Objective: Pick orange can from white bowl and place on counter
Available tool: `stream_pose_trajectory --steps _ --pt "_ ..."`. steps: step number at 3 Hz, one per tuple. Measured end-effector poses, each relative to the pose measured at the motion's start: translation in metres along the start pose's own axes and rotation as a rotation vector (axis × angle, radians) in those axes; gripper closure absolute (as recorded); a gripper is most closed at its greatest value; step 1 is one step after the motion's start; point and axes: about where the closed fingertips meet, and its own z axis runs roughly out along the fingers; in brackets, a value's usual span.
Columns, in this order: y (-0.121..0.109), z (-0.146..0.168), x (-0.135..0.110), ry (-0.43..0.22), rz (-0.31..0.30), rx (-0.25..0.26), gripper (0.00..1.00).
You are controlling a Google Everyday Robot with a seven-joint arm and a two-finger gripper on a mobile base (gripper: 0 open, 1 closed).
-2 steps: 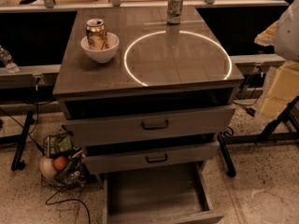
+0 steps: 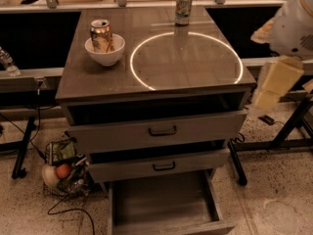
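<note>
Gripper [image 2: 275, 84] edged inward at frame right, state unclear, orange can [image 2: 101, 35] well apart

The single camera looks down from high in front of the bench [image 2: 161, 77], facing its far edge at middling range, with the tool [image 2: 272, 87] just beyond its right edge.

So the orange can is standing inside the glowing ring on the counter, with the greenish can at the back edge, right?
No. The camera view shows the orange can sitting in the white bowl, left of the glowing ring and outside it. The greenish can does stand at the back edge of the counter. The gripper hangs beyond its right side.
</note>
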Motion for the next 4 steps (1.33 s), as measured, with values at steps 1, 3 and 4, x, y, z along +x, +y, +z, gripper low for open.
stream_pose_trajectory --steps 1,3,4 --pt "-0.044 0.034 -0.051 -0.126 -0.061 -0.003 0.0" --pt "-0.105 0.06 -0.126 -0.306 -0.12 0.024 0.0" --pt "-0.105 0.061 -0.126 -0.306 -0.12 0.024 0.0"
